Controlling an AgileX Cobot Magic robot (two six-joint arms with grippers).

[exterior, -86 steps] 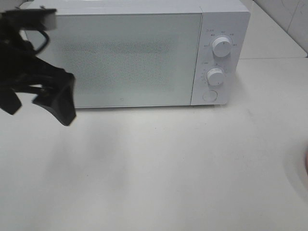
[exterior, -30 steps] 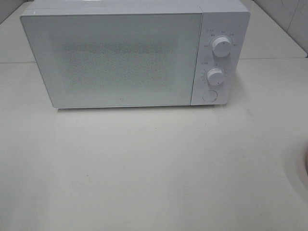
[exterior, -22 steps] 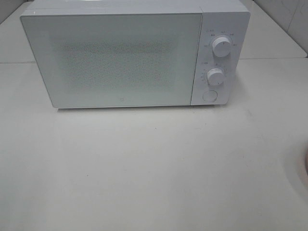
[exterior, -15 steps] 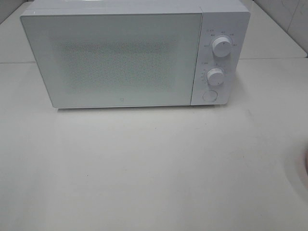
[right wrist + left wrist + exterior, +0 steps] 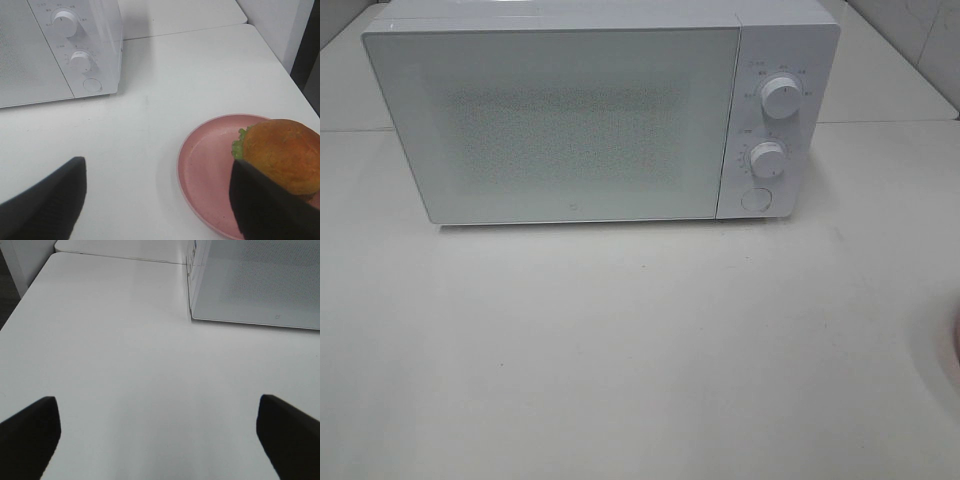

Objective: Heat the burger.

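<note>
Exterior high view, left to right: I see the white table (image 5: 620, 350) filling the lower frame, and neither arm appears in this view. The white microwave (image 5: 570, 120) sits across the upper frame, door shut, front panel frosted and speckled. Right of the door are two round knobs, upper knob (image 5: 780, 97) and lower knob (image 5: 768, 159), with a round button (image 5: 756, 199) under them. At the far right edge, lower half, a thin pinkish sliver shows; too little is visible there to name it.

Left wrist view: the left gripper (image 5: 160, 437) has its two dark fingertips standing wide apart at the lower left and lower right corners, nothing between them, only bare table beneath. The microwave's left front corner occupies the upper right.

Right wrist view: the microwave control panel is at the upper left. The right gripper (image 5: 160, 200) has its fingers well apart, holding nothing. The burger (image 5: 282, 152) rests on the pink plate (image 5: 205, 165) at the lower right, toward the plate's right side; the right-hand fingertip (image 5: 270, 205) overlaps the burger's lower edge in the frame, and I cannot tell whether it touches.
</note>
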